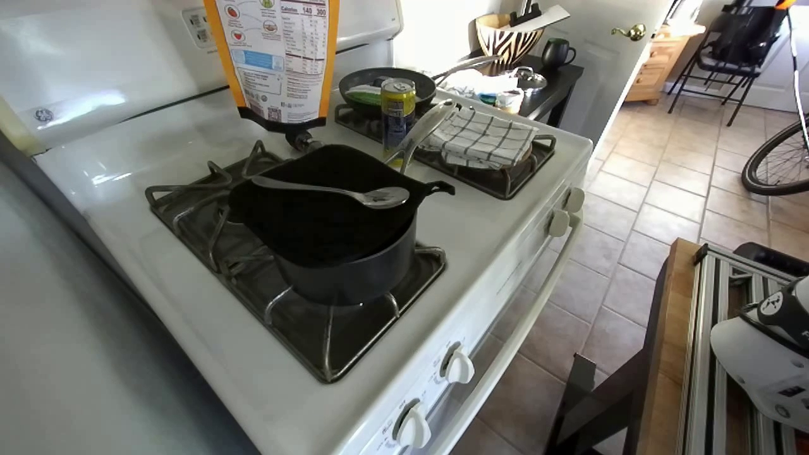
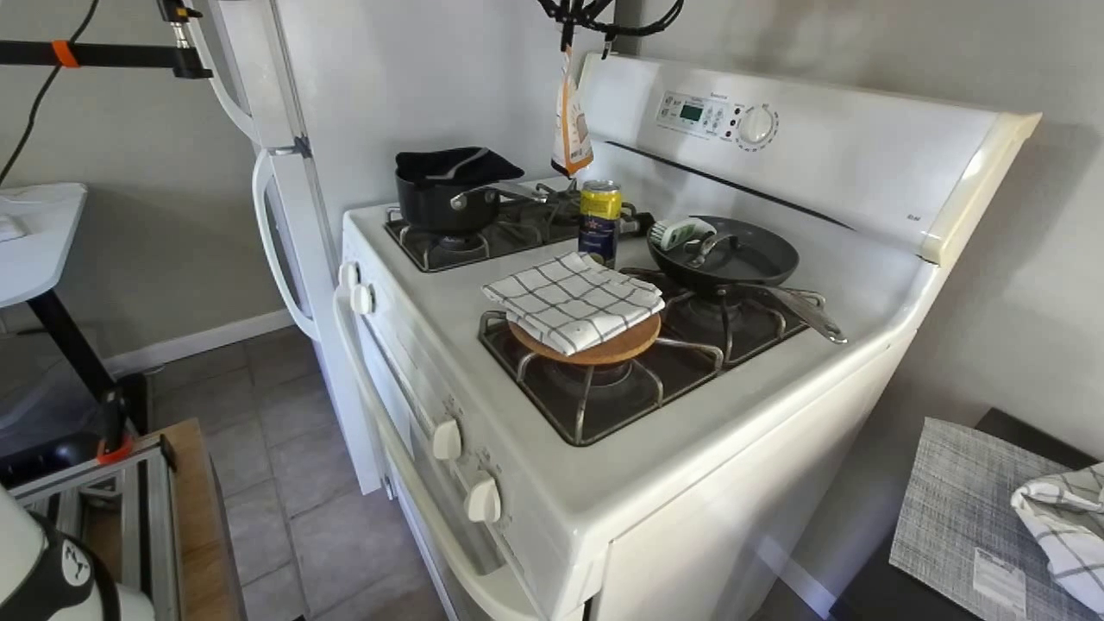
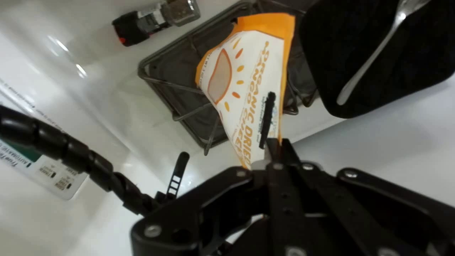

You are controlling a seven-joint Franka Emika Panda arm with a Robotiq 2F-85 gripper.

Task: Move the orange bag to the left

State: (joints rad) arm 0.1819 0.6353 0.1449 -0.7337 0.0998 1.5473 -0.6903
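Wrist view finds my gripper [image 3: 279, 147] clenched on the top of the orange bag [image 3: 247, 85], whose pale face reads "ORGANIC DRIED MANGO CHEE" where the print curls out of sight. In both exterior views I dangle the bag upright over the rear of the stove [image 1: 480, 221], near the black pot [image 1: 379, 272]; in an exterior view its back lists "Calories 140 300", and the stove wears a GE badge [image 1: 44, 115]. A black cover [image 1: 322, 221] drapes the pot, a spoon [image 1: 376, 198] lying on it, so the contents are hidden. The dark pan [image 2: 768, 250] holds a green-and-white thing [image 2: 686, 231]; a yellow-and-blue can [image 2: 599, 226] stands near it, its small lettering beyond my reading. Beside the burner [image 3: 174, 69] is a dark-capped jar [image 3: 154, 21].
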